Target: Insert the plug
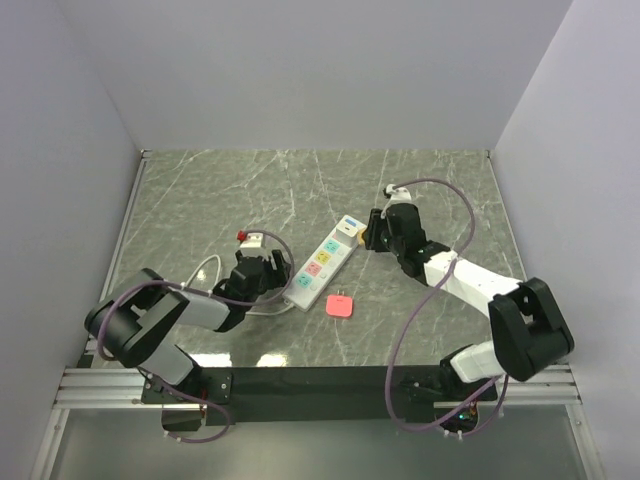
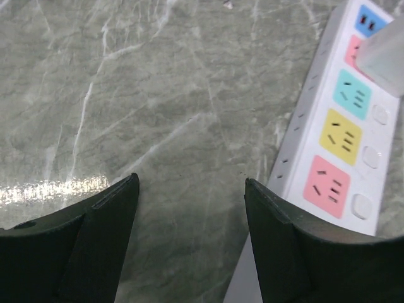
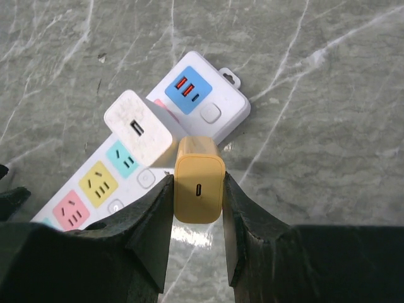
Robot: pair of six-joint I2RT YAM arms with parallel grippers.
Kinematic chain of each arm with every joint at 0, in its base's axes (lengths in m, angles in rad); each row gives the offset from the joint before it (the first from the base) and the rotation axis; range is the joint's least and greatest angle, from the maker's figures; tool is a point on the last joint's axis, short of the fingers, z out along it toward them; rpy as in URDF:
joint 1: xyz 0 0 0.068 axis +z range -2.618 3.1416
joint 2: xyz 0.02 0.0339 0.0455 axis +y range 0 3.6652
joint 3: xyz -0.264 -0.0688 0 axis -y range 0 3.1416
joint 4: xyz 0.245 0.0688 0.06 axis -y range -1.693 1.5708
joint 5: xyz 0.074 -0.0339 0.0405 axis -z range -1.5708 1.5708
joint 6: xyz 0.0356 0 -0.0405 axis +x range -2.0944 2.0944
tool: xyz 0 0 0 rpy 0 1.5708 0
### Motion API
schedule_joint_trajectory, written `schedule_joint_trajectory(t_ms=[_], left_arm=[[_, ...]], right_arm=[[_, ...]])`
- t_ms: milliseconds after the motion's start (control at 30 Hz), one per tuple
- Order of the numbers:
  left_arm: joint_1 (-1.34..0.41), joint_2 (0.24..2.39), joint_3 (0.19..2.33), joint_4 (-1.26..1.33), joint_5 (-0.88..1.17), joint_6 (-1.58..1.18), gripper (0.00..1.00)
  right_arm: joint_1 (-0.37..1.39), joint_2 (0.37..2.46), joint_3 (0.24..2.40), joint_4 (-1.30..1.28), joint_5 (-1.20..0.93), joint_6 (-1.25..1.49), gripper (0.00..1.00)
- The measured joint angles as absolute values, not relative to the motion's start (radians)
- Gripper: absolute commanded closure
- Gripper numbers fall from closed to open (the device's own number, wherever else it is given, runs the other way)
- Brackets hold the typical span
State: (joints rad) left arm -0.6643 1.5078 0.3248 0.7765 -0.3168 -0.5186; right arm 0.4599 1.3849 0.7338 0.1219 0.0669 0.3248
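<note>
A white power strip [image 1: 318,268] with coloured sockets lies slanted in the middle of the table. My right gripper [image 3: 198,183] is shut on a yellow plug [image 3: 199,186] and holds it just beside the strip's [image 3: 211,110] far end, next to a white charger [image 3: 137,126] that sits in a socket. In the top view the right gripper [image 1: 368,235] is at the strip's far end. My left gripper [image 2: 191,189] is open and empty over bare table, its right finger [image 2: 284,233] next to the strip's [image 2: 328,151] edge. In the top view the left gripper [image 1: 275,265] is left of the strip.
A pink plug [image 1: 339,306] lies on the table just right of the strip's near end. The strip's white cable [image 1: 205,272] loops to the left. Walls enclose the table.
</note>
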Motion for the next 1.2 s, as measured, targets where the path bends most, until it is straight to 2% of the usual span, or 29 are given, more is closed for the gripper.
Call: schedule_joint_trajectory(t_ms=[400, 900, 1200], left_arm=[[-0.662, 1.599, 0.387, 0.782, -0.271, -0.538, 0.28], [-0.735, 1.631, 0.404, 0.822, -0.173, -0.557, 0.28], [-0.744, 1.619, 0.429, 0.767, -0.182, -0.549, 0.28]], right_arm=[[0.46, 1.517, 0.857, 0.136, 0.032, 0.326, 1.0], [0.491, 1.786, 1.103, 0.178, -0.048, 0.354, 1.0], [0.532, 1.705, 1.12, 0.117, -0.004, 0.268, 1.0]])
